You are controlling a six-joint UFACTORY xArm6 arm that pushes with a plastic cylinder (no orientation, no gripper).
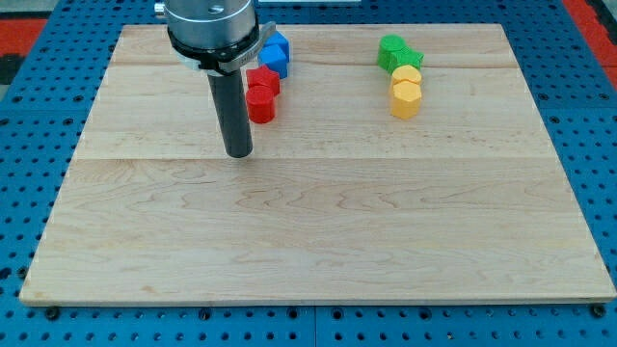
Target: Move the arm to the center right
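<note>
My tip (238, 152) rests on the wooden board (318, 231), left of centre in its upper half. Just to the tip's upper right are two red blocks: a round one (261, 104) and an angular one (264, 79) above it. Two blue blocks sit above the red ones, partly hidden by the arm's body. Toward the view's upper right are two green blocks (395, 52) and, below them, two yellow blocks: one (409, 75) touching the green, and a hexagonal one (406, 98). The tip touches no block.
The board lies on a blue perforated table (29, 145). The arm's silver and black body (212, 29) hangs over the board's top edge at the view's upper left.
</note>
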